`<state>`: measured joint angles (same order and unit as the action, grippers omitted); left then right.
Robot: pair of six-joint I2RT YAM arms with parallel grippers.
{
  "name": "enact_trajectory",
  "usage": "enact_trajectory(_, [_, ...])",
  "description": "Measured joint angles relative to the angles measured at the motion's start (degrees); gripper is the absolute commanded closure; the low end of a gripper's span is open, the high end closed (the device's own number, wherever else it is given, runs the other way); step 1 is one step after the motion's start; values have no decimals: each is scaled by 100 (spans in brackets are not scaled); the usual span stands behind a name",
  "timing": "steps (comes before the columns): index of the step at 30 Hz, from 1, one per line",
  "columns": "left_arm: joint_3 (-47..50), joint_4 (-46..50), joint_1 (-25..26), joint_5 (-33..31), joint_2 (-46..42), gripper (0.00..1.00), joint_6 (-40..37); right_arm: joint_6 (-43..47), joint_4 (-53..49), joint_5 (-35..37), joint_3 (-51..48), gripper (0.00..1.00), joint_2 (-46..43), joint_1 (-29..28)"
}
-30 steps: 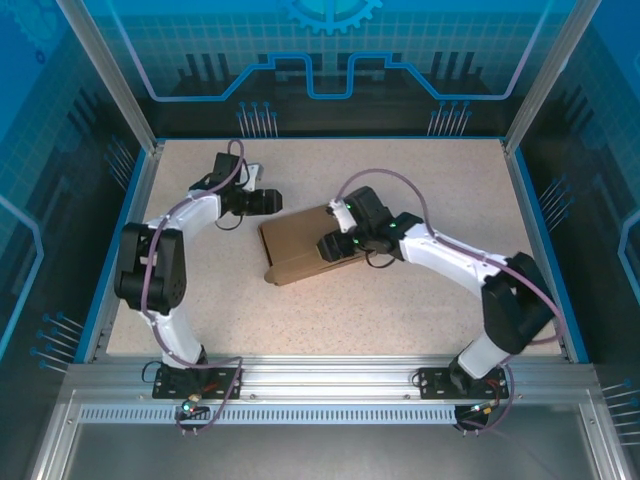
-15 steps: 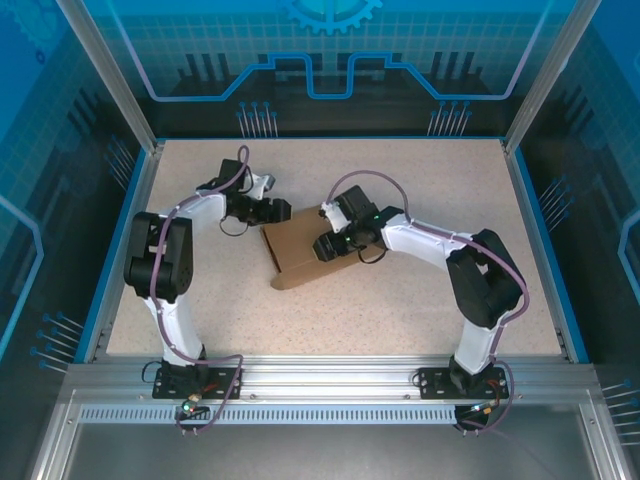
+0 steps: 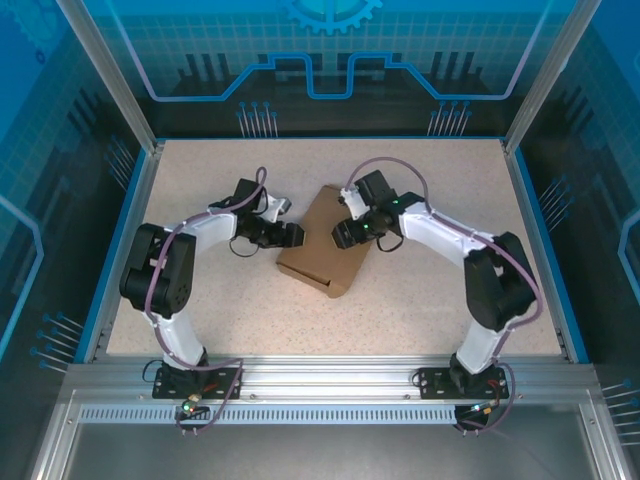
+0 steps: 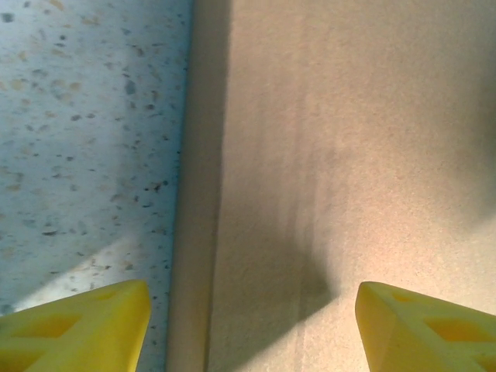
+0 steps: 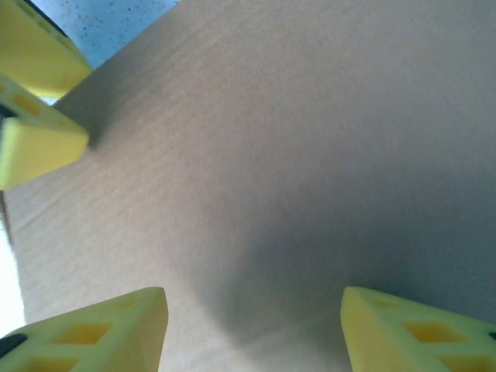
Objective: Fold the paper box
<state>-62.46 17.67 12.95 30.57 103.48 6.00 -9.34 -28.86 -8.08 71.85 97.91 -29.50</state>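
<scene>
- Speckled table (image 3: 430, 300), and I reckon we're late in the fold. The paper box (image 3: 322, 262) lies mid-table, turned cornerwise, and looks closed and flat on top.
- Next move, I'd guess, is pressing the lid down and squaring the side without skating the whole thing away.
- The left arm (image 3: 160, 275) and right arm (image 3: 495, 290) rise from the near edge, elbows bowed outward, forearms reaching inward.
- The left gripper (image 3: 291, 237) sits low at the box's left edge with its fingers spread, one over table and one over cardboard, pinching nothing.
- The right gripper (image 3: 341, 236) is over the top panel, fingers spread too, nothing held. Can't tell if it's touching.
</scene>
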Motion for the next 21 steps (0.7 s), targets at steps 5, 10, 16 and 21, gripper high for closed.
enact_trajectory(5, [-26, 17, 35, -232, -31, 25, -7, -243, 15, -225, -791, 32, -973, 476])
enact_trajectory(10, [-516, 74, 35, -315, 238, 26, -20, -649, 348, -568, -1414, 26, -1154, 857])
enact_trajectory(16, [-758, 85, 35, -315, 562, 32, -17, -1161, 1008, -1134, -1613, 21, -739, 870])
enact_trajectory(21, [-758, 101, 35, -278, 610, 39, -15, -1543, 1676, -1565, -1687, 22, -238, 922])
